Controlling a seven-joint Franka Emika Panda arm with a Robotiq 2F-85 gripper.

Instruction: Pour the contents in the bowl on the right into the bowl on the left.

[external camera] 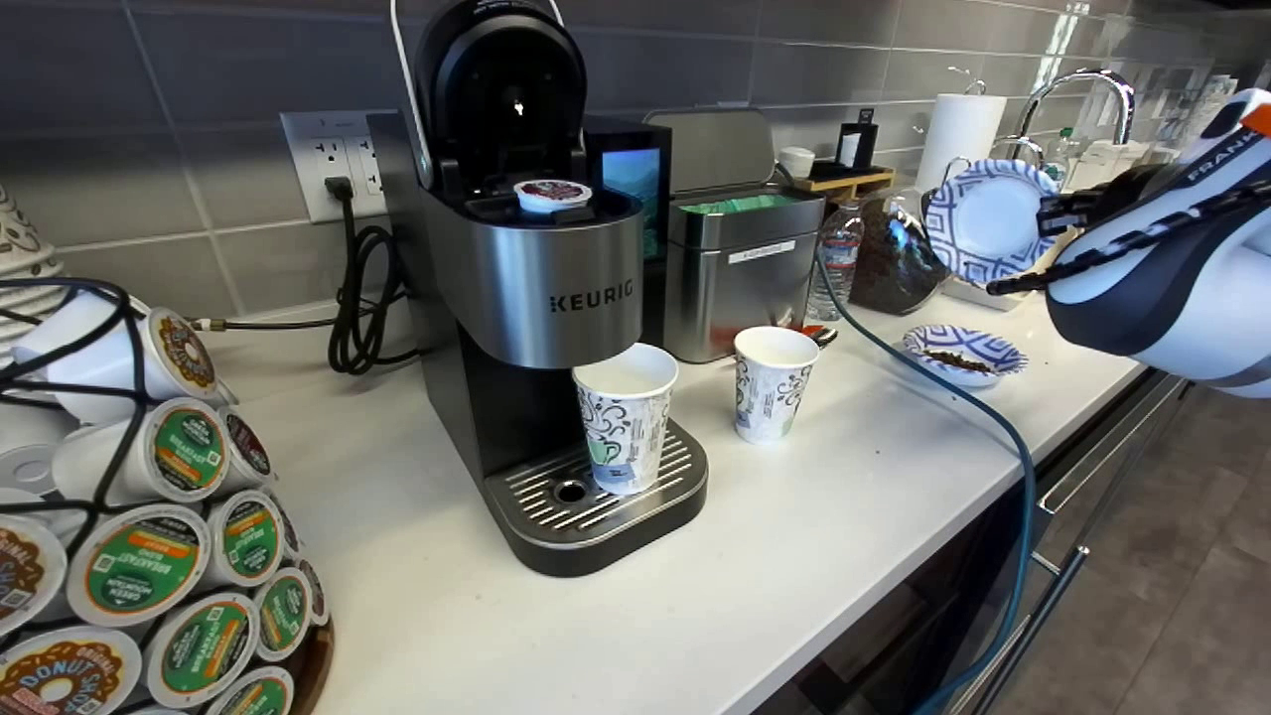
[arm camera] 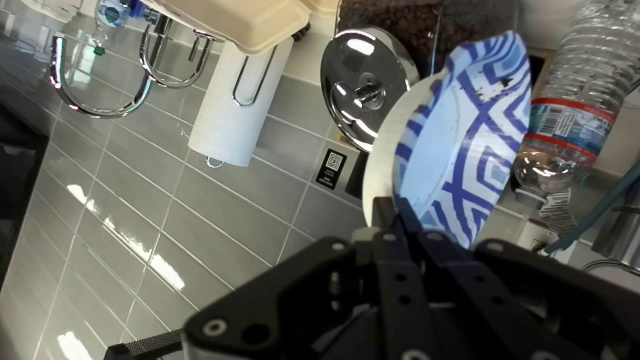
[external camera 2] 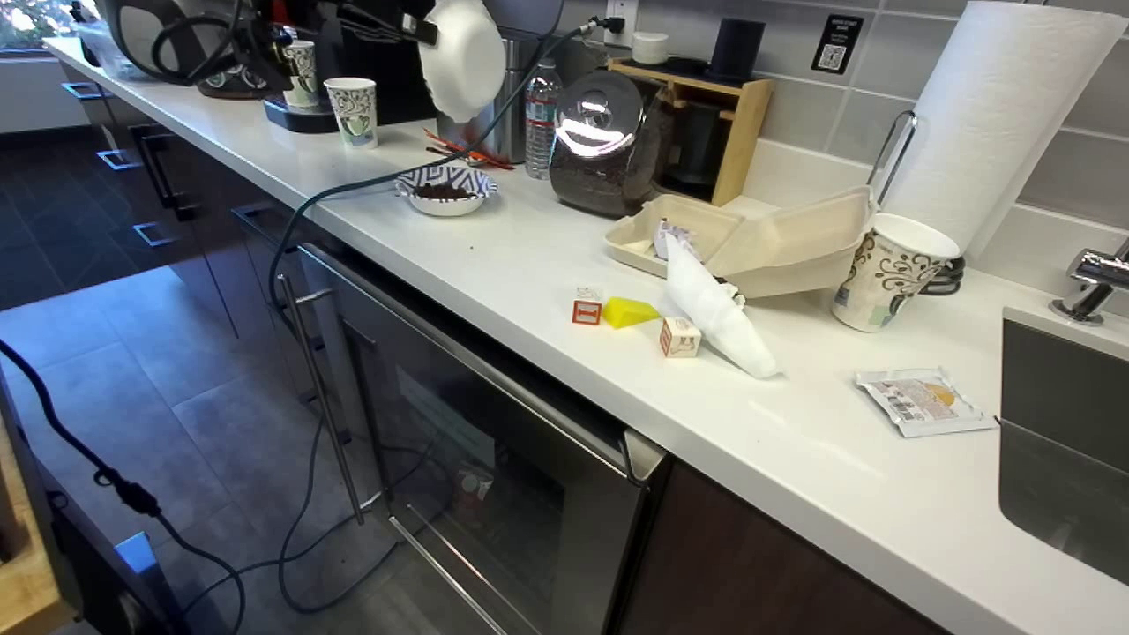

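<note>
The gripper (arm camera: 396, 212) pinches the held bowl (arm camera: 462, 155) by its rim. In the wrist view its two dark fingers (arm camera: 383, 212) stand close together, the bowl's edge caught between their tips. From there the bowl reaches toward the upper right of that frame, tipped well over, its pale outside showing on the left and its blue-patterned inside on the right. A few dark specks (arm camera: 505, 82) sit on the inner wall near the top of the bowl. A water bottle (arm camera: 570, 122) appears to its right, a paper towel roll (arm camera: 240, 110) to its left.

In an exterior view the white arm (external camera: 1172, 268) enters from the right edge; the held bowl is at upper right, nearly on edge, inside facing the camera, with the fingertips at its right side. In an exterior view where the same bowl shows at the top, left of centre, its white underside faces the camera.

The resting bowl (external camera 2: 445, 208) stands upright on the counter (external camera 2: 520, 251), lower in the frame than the held bowl in both exterior views, a gap between the two. Dark bits (external camera 2: 441, 190) lie inside it. A teal cable (external camera: 1023, 477) runs just beside it; whether they touch I cannot tell. At the centre of the frame a paper cup (external camera: 628, 422) stands on the tray of a coffee machine (external camera: 556, 288).
</note>
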